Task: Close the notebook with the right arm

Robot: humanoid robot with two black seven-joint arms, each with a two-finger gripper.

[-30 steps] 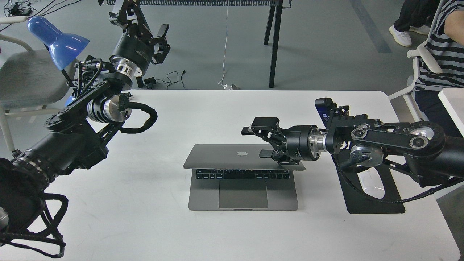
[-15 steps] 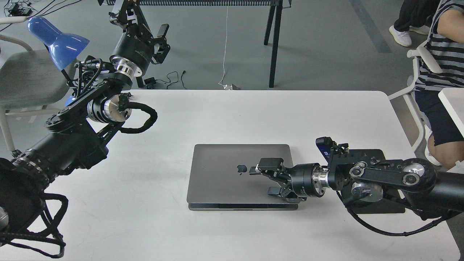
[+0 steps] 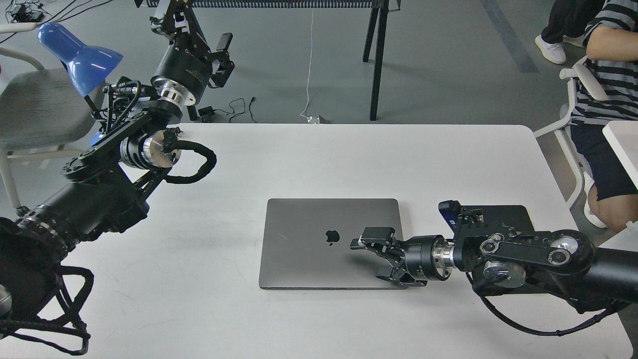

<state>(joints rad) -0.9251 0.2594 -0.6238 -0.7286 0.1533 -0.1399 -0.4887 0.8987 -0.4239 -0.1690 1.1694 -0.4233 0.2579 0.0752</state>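
The notebook (image 3: pixel 309 244), a slim space-grey laptop with a dark apple logo, lies shut flat on the white table (image 3: pixel 349 154) near its front middle. My right arm (image 3: pixel 523 252), with a small blue part near the wrist, reaches in low from the right. Its gripper (image 3: pixel 371 255) rests over the right part of the lid, with the two fingers spread apart and nothing between them. My left gripper (image 3: pixel 224 55) is held high beyond the table's far left corner, open and empty.
A black mouse pad (image 3: pixel 513 214) lies right of the notebook, partly under my right arm. A blue desk lamp (image 3: pixel 79 52) and a grey chair (image 3: pixel 35 107) stand at the left. A seated person (image 3: pixel 608 75) is at the right edge.
The lid went from half open to fully shut as my right gripper pushed it down and towards me. The right arm dropped lower. The left arm has not moved.
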